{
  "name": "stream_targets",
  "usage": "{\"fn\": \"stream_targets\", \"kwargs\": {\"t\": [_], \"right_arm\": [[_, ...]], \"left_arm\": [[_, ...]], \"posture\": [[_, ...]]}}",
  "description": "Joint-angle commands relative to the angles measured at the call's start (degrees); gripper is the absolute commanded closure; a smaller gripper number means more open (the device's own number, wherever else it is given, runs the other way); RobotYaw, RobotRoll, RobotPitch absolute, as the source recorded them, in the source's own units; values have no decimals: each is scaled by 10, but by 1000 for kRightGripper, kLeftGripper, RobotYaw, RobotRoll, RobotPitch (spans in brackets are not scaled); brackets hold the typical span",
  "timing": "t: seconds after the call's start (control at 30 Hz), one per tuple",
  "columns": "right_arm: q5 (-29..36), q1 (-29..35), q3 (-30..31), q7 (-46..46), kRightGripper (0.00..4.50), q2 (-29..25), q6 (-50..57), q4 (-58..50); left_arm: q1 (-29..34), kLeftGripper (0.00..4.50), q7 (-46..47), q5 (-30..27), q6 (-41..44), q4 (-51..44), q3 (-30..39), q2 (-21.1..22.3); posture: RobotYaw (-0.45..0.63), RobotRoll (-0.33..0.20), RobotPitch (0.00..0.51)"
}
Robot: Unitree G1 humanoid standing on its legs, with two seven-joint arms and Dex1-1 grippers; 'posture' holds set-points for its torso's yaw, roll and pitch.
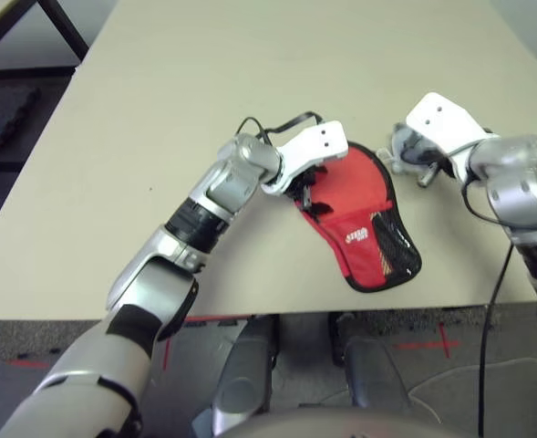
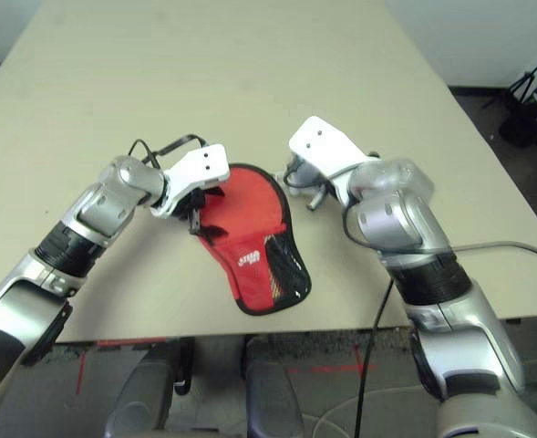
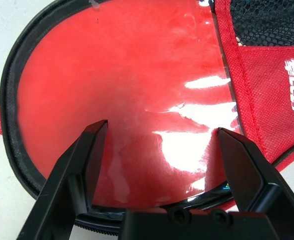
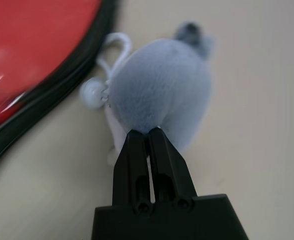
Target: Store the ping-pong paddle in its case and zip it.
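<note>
Nearest the table's front edge lies the case [image 1: 364, 224], clear side up, the ping-pong paddle [image 3: 137, 100] showing red inside it. Over its round end, the left gripper [image 3: 159, 150] holds its 2 fingers wide apart. Beside the case's rim, the right gripper [image 4: 146, 137] has its fingers pressed together at a grey plush charm [image 4: 159, 87] on a white cord [image 4: 109, 55].

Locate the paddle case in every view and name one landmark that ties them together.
Left eye: case lies at centre right, near the table's front edge.
Right eye: case sits at centre, slightly left.
Left wrist: its clear red face spans the picture.
Right wrist: its corner is at upper left.
Shared landmark: the black zipper edging.
</note>
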Motion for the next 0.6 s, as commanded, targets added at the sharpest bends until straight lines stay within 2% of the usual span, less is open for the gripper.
{"fn": "stream_targets", "kwargs": {"t": [0.03, 0.2, 0.27, 0.37, 0.6], "right_arm": [[41, 67, 2, 22, 4445, -50, 51, -85], [103, 194, -40, 33, 4445, -138, 103, -209], [121, 217, -53, 26, 4445, -152, 109, -228], [154, 303, -88, 28, 4445, -188, 126, -283], [204, 353, -144, 8, 4445, -205, 139, -322]], "left_arm": [[28, 0, -9, 13, 6, 26, -43, -3], [27, 0, -12, 14, 0, 30, -44, -3], [27, 0, -13, 15, -1, 31, -44, -3], [26, 0, -14, 15, -4, 35, -45, -6], [28, 0, -19, 18, -7, 38, -43, -5]], "posture": [[-1, 0, 254], [-16, 0, 261], [-18, 0, 263], [-26, 0, 270], [-29, 0, 272]]}}
